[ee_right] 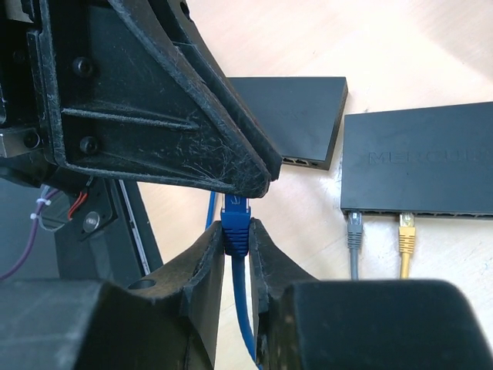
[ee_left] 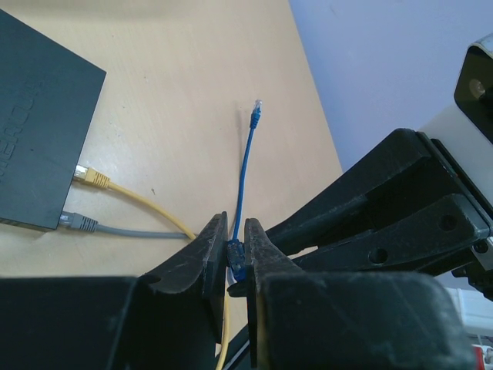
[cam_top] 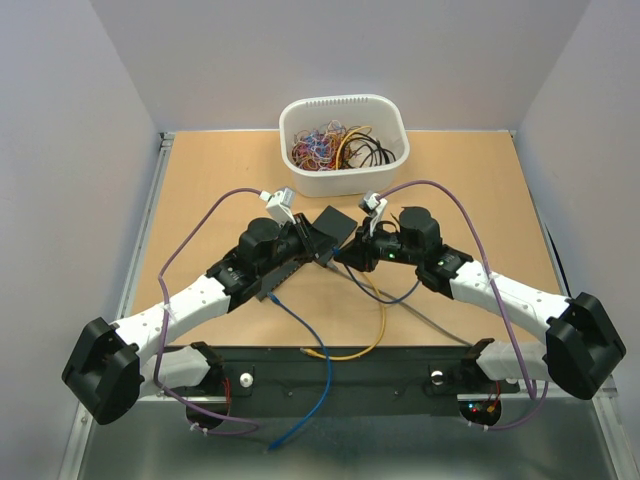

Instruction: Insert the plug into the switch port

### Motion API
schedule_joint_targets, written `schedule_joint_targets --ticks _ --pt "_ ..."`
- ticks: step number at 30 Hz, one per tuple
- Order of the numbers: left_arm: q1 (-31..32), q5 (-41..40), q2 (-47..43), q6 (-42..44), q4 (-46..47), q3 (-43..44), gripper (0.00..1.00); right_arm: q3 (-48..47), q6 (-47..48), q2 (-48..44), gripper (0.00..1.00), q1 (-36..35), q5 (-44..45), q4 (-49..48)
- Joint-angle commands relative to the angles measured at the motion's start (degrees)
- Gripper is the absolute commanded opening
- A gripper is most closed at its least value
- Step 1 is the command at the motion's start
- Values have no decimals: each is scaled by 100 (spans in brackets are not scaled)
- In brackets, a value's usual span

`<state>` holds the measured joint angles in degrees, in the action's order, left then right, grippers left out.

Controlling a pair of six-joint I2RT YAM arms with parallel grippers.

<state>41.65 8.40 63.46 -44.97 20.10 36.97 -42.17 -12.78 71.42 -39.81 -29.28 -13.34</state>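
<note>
The blue plug [ee_right: 236,225] is held above the table where the two arms meet, its blue cable [cam_top: 300,325] looping to the right. My right gripper [ee_right: 237,231] is shut on the plug's ribbed boot. My left gripper [ee_left: 235,231] is shut on the plug's tip [ee_left: 237,258] from the other side. In the top view the left gripper [cam_top: 318,250] and right gripper [cam_top: 346,256] almost touch. A black switch [ee_right: 420,158] has a grey plug [ee_right: 354,229] and a yellow plug [ee_right: 406,231] in its ports. A second, smaller switch [ee_right: 296,119] shows empty ports.
A white bin [cam_top: 343,182] of tangled cables stands at the back centre. A yellow cable [cam_top: 350,352] and a grey cable [cam_top: 430,322] run across the table's front. The blue cable's free end [ee_left: 256,109] lies on the wood. A black switch [cam_top: 336,222] sits behind the grippers.
</note>
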Motion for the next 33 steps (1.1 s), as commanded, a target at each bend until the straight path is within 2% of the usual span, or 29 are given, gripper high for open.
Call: schedule_joint_targets --ticks 1,7,11,15,21,26,33 --pt "28 -23 -115 6 232 -6 0 16 -164 -93 21 -27 -192 -511" --pt "36 -32 -106 32 249 -23 0 25 -225 -111 17 -27 -219 -564" --pt "28 -49 -80 58 249 -50 0 34 -260 -145 1 -35 -96 -573" --pt "28 -128 -44 129 170 -23 2 121 -217 -181 0 -35 141 -511" --pt "19 -339 79 383 -120 126 19 227 -120 -216 0 -18 448 -249" --pt "-69 -541 149 577 -270 188 39 175 126 -234 0 -9 1678 340" --pt "-674 -489 561 963 -217 267 63 -27 126 188 0 44 3092 912"
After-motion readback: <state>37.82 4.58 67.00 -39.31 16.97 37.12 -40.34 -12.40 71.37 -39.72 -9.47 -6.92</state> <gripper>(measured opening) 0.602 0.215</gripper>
